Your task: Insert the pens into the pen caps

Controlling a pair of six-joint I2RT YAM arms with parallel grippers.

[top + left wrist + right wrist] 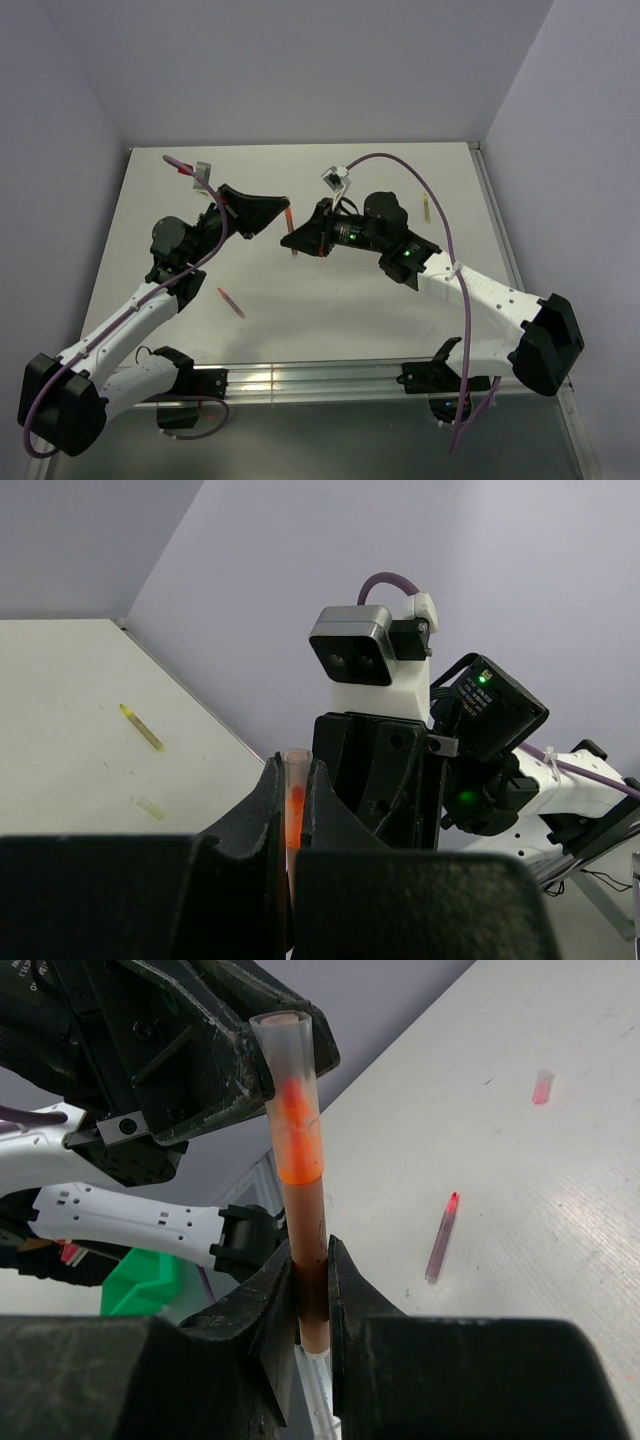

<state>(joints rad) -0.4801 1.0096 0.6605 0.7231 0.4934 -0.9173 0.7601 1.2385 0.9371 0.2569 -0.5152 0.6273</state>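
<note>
We see a brown pen (pixel 305 1230) with its orange tip pushed into a clear, pale pen cap (pixel 285 1070). The right fingers (pixel 262 1305) are closed on the pen's lower shaft, and the left fingers (pixel 262 815) are clamped on the cap. Together they hold the pair in the air over the middle of the worktop (pixel 330 310). On the worktop, a red pen (pixel 231 302) lies well apart from them, on the near left. A tan pen (pixel 427 208) lies toward the right edge.
</note>
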